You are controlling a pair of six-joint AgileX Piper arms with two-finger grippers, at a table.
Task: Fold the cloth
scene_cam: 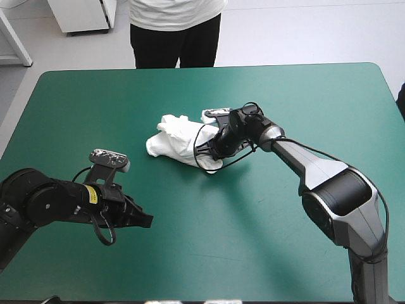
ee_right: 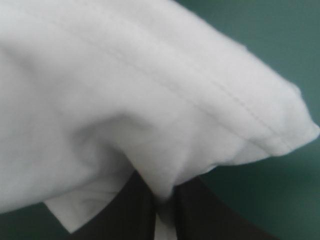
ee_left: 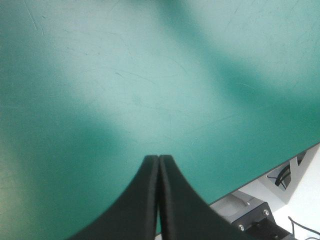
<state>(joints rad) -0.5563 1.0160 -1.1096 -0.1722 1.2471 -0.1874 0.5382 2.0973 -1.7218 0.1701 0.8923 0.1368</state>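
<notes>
The white T-shirt (scene_cam: 179,142) lies as a crumpled heap near the middle of the teal-green table (scene_cam: 285,95). My right gripper (scene_cam: 212,147) is at the heap's right side, shut on the T-shirt. In the right wrist view the T-shirt (ee_right: 125,100) is a white field with a stitched hem, and a pinch of cloth runs down between my right gripper (ee_right: 163,202) fingers. My left gripper (scene_cam: 147,220) is raised at the front left, well apart from the T-shirt. In its own view my left gripper (ee_left: 158,159) is shut on nothing, with bare cover ahead of it.
A person stands beyond the table's far edge, hands not over the top. In the left wrist view the table's edge (ee_left: 270,167) runs close by the left gripper's side.
</notes>
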